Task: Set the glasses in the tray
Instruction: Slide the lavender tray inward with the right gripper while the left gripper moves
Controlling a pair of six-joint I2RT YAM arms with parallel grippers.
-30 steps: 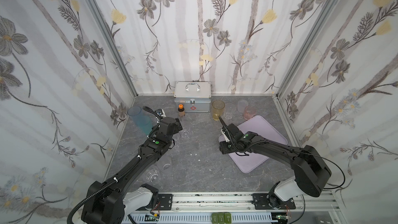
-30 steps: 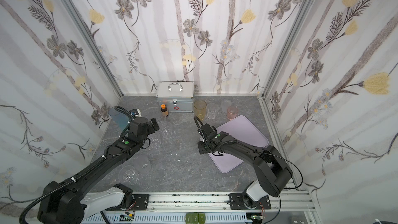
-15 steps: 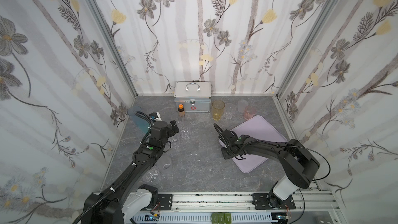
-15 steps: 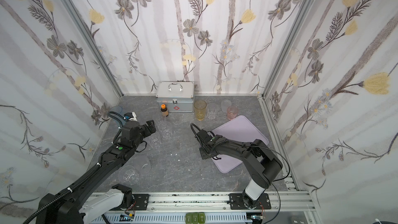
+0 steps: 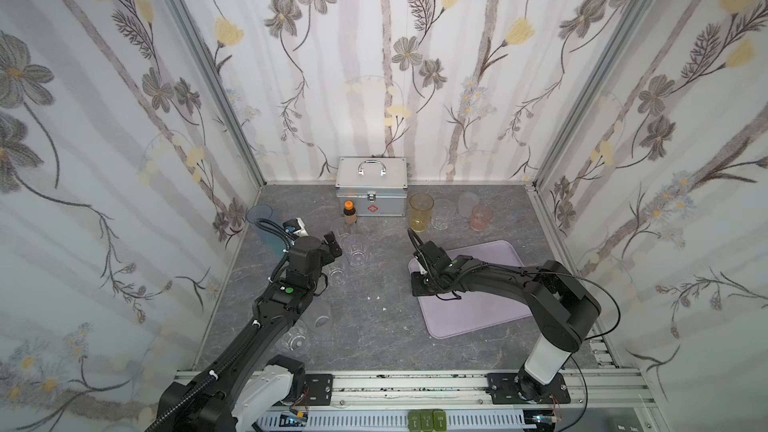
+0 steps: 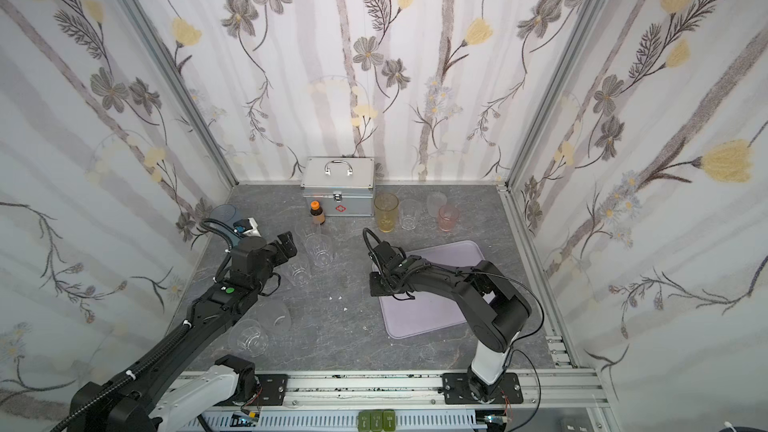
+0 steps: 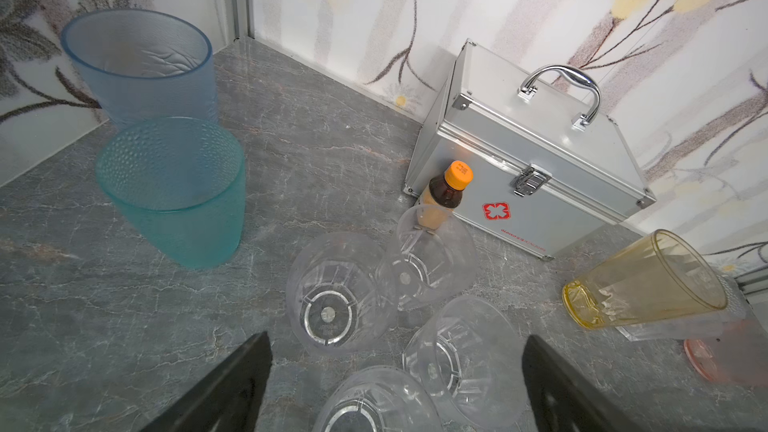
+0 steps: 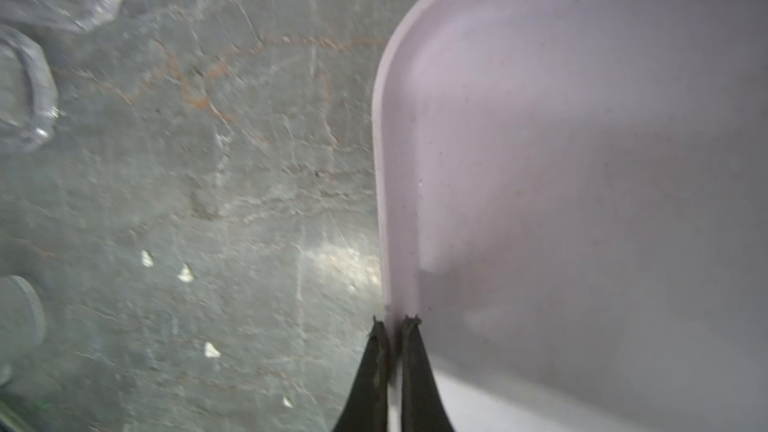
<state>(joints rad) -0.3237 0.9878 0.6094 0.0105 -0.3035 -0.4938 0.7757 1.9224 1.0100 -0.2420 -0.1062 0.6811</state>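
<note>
Pinching the lilac tray (image 8: pixel 380 139) by its rim: right hand (image 8: pixel 395 326) pressed together on the edge. Left hand (image 7: pixel 395 340) spread wide; four clear faceted glasses (image 7: pixel 332 297) upright on the worktop (image 7: pixel 124 326) just ahead, between its fingers, none gripped

pale lilac tray (image 5: pixel 478 313) on a grey tabletop (image 7: pixel 332 139) veined in white and rust, enclosed by white walls (image 5: pixel 374 56) printed with grey and yellow flowers. blue tumbler (image 7: pixel 141 64), dimpled teal tumbler (image 7: pixel 174 189), amber tumbler (image 7: pixel 640 284), pink tumbler (image 5: pixel 481 218) and clear faceted glass (image 7: pixel 332 297). silver case (image 7: pixel 540 151) with a red cross emblem; brown bottle (image 7: pixel 446 191) with an orange cap; black arms (image 5: pixel 249 338).
</note>
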